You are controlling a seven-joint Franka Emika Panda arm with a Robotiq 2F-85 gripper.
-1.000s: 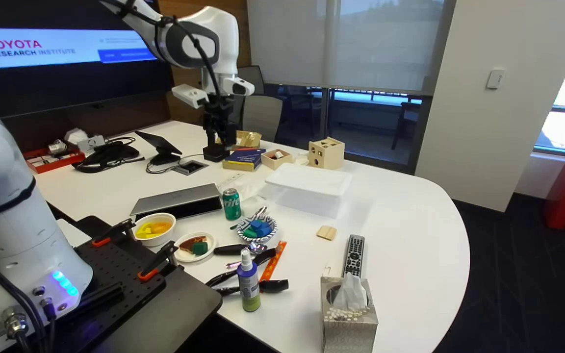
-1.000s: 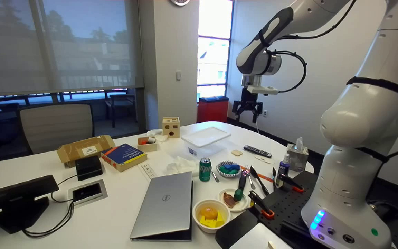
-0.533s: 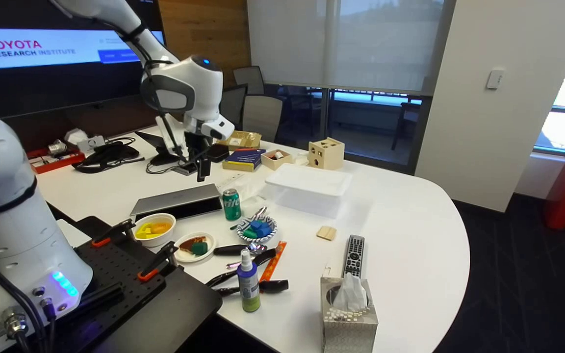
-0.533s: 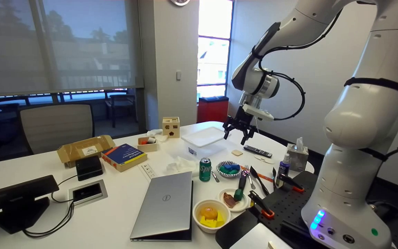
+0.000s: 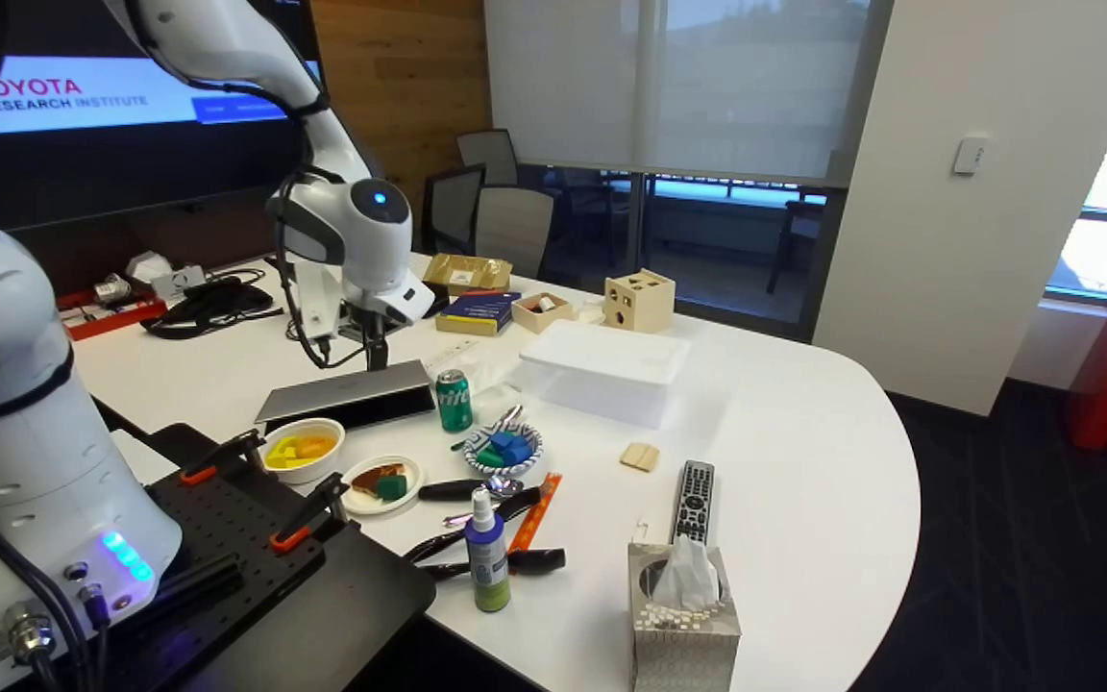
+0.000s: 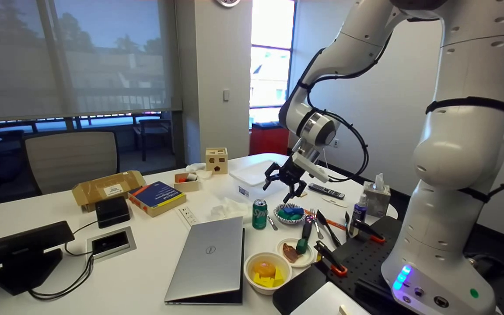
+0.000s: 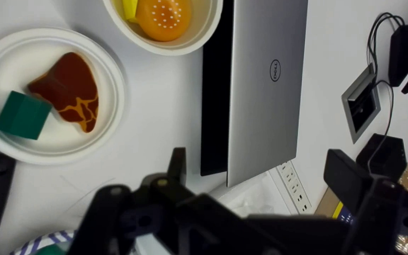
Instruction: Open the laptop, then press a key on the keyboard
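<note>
Over table (image 6: 134,284), jaws spread wide, gripping nothing; laptop (image 6: 211,262) ajar, open edge just beside bowl (image 7: 170,51)

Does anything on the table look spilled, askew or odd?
I see no spill. One oddity: a green block shares the plate with a steak-shaped piece, a mismatched pairing. The laptop is only partly open, fitting the unfinished task.

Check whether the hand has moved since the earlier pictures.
Yes. In an exterior view the hand has shifted down and left in the picture, toward the Sprite can, which has not moved.
</note>
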